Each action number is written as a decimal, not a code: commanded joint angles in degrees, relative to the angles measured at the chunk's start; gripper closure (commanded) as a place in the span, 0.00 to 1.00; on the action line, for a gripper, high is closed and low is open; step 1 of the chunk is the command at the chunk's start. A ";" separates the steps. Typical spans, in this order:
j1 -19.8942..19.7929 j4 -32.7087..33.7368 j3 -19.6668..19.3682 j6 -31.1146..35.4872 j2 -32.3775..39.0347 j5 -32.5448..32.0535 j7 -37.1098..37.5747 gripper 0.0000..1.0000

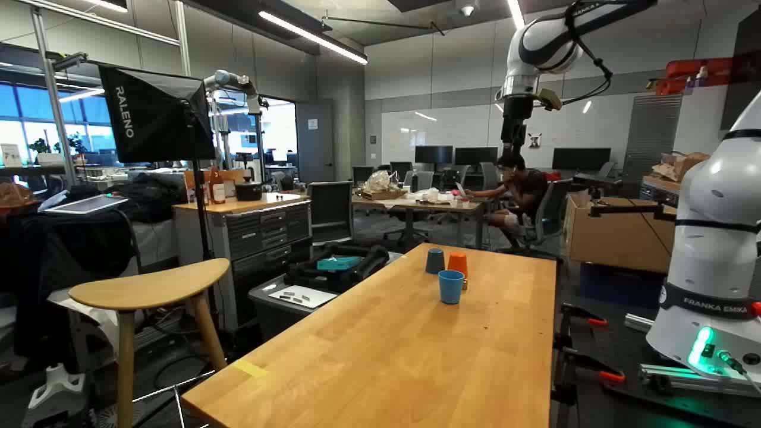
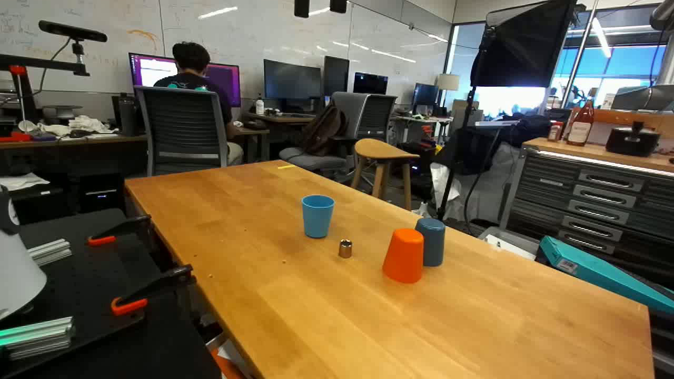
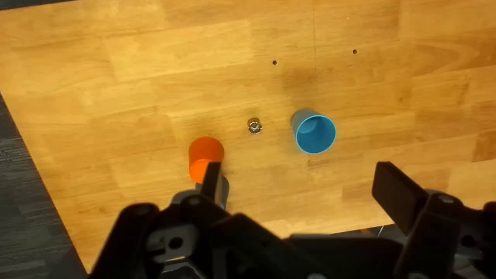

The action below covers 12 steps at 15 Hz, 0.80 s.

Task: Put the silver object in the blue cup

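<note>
The gripper (image 3: pixel 299 174) points down, 2 fingers (image 3: pixel 399 195) spread.

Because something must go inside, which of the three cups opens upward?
The light blue tapered cup; the orange tapered cup and dark blue tapered cup stand upside down.

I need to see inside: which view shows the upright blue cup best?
The wrist view: it looks down into the light-blue cup, showing inner wall and apparently some bottom. Both exterior views show mainly its outer side, with a sliver of interior.
</note>
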 commanded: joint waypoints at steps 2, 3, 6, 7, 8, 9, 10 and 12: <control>-0.77 0.47 0.61 -0.08 0.05 0.30 -0.28 0.00; -0.76 0.52 0.61 -0.08 -0.06 0.30 -0.28 0.00; -0.17 4.06 1.38 2.84 9.38 1.49 4.06 0.00; -0.10 5.02 1.52 3.71 12.28 1.91 4.94 0.00; 0.00 5.96 1.56 5.57 15.91 2.82 5.74 0.00; -0.06 6.88 1.82 7.29 19.18 3.69 6.71 0.00; -0.19 7.83 2.10 9.36 22.55 4.75 7.45 0.00; -0.55 9.37 2.93 13.39 28.95 5.88 8.76 0.00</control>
